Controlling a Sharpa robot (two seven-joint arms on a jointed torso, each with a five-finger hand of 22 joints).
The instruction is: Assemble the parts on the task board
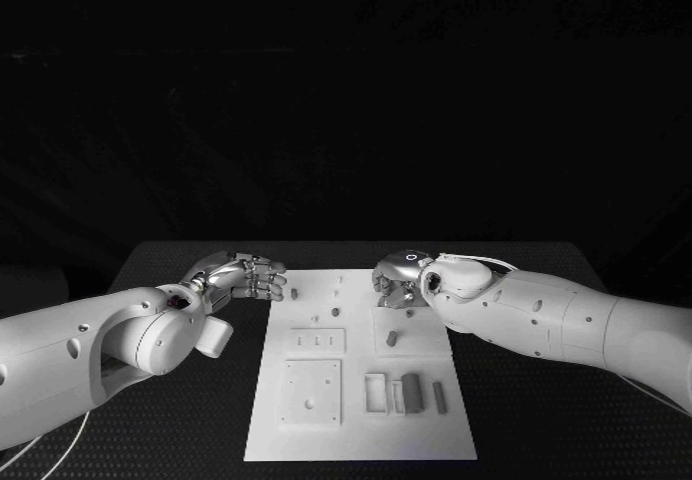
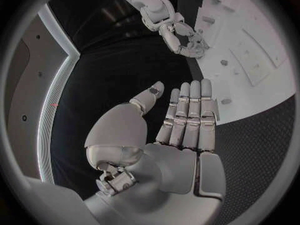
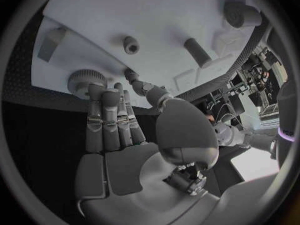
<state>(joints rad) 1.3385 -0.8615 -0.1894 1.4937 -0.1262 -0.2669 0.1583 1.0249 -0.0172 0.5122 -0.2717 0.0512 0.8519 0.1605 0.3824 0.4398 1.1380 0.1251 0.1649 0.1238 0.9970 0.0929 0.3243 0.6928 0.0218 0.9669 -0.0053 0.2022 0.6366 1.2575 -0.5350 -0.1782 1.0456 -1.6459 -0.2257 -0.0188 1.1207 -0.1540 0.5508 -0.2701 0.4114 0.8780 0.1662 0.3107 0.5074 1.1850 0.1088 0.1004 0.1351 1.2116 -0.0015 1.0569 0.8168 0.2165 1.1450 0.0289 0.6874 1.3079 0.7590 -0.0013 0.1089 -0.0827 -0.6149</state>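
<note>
The white task board (image 1: 361, 420) lies in the middle of the black table. My left hand (image 1: 245, 278) hovers beside the board's far left corner; its fingers (image 2: 187, 115) are straight and together, thumb apart, holding nothing. My right hand (image 1: 400, 282) is over the board's far edge. Its fingertips (image 3: 103, 97) reach a round toothed part (image 3: 80, 80) at the board's rim, with the thumb spread away; I cannot tell whether they touch it. Small pegs (image 1: 336, 312) stand on the board's far half. Grey bar-shaped parts (image 1: 413, 392) lie at its near right.
A square plate with holes (image 1: 312, 392) and a slotted block (image 1: 317, 343) sit on the board's left half. A grey cylinder (image 3: 197, 52) and a short peg (image 3: 130, 45) stand close to my right hand. Black table (image 1: 534, 440) surrounds the board.
</note>
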